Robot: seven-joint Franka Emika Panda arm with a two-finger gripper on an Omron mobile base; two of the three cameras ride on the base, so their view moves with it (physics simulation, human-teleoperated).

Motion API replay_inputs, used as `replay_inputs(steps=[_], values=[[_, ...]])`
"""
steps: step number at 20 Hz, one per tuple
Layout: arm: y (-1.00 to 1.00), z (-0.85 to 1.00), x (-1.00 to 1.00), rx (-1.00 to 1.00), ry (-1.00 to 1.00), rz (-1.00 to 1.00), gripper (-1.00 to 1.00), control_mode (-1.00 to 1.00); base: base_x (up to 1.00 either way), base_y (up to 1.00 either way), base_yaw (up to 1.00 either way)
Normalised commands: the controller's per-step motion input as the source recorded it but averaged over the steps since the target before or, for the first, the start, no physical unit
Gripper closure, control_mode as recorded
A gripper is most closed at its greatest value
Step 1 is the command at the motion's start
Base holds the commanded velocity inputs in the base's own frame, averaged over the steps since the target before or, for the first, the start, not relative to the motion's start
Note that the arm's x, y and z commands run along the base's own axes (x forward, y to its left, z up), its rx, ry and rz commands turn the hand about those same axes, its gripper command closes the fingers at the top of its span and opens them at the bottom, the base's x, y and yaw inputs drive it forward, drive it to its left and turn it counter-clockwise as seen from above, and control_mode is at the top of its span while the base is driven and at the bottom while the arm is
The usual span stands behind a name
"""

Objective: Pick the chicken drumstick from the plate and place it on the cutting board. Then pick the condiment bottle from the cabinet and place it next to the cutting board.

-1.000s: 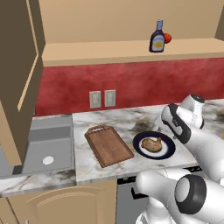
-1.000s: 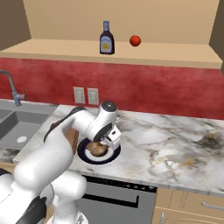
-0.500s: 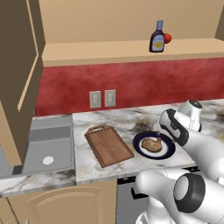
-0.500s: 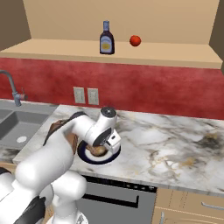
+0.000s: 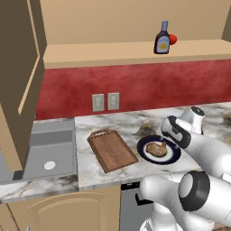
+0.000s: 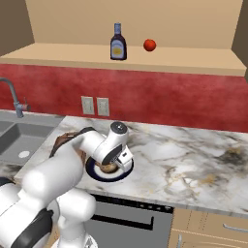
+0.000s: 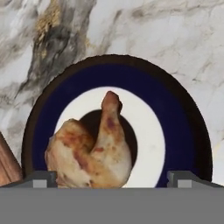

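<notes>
1. One tan light-wood wall cabinet (image 5: 126,52) spans the top of the left base view, its long shelf running across the upper half of the frame.
2. White-and-grey marble counter (image 6: 193,164) fills the middle right of the right base view.
3. Rectangular reddish-brown wooden cutting board (image 5: 112,150) lies left of centre in the left base view, just beside the plate and apart from it.
4. Round dark navy-blue plate (image 7: 183,127) with a white ring sits at the centre of the hand view.
5. Two-finger gripper (image 7: 111,179) hangs over the plate with its tips (image 7: 41,178) spread wide at the bottom corners, gripping nothing.
6. Small golden-brown chicken drumstick (image 7: 94,151) lies on the plate, lower centre, between the tips.
7. Small dark navy-purple condiment bottle (image 5: 162,39) with a pale cap stands upright on the shelf, upper right.
8. Small red ball (image 6: 149,45) rests on the shelf near the bottle.
</notes>
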Motion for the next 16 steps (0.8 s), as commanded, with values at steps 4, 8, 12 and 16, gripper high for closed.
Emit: replay_inputs(steps=[4, 8, 12, 16], values=[[0.00, -0.10, 0.24, 0.02, 0.00, -0.06, -1.00, -1.00, 0.00, 0.00, 0.00], [0.00, -0.14, 0.18, 0.02, 0.00, -0.05, -1.00, -1.00, 0.00, 0.00, 0.00], [0.00, -0.17, 0.07, 0.00, 0.00, -0.04, -1.00, -1.00, 0.00, 0.00, 0.00], [0.00, -0.16, 0.02, 0.00, 0.00, -0.02, -1.00, -1.00, 0.00, 0.00, 0.00]])
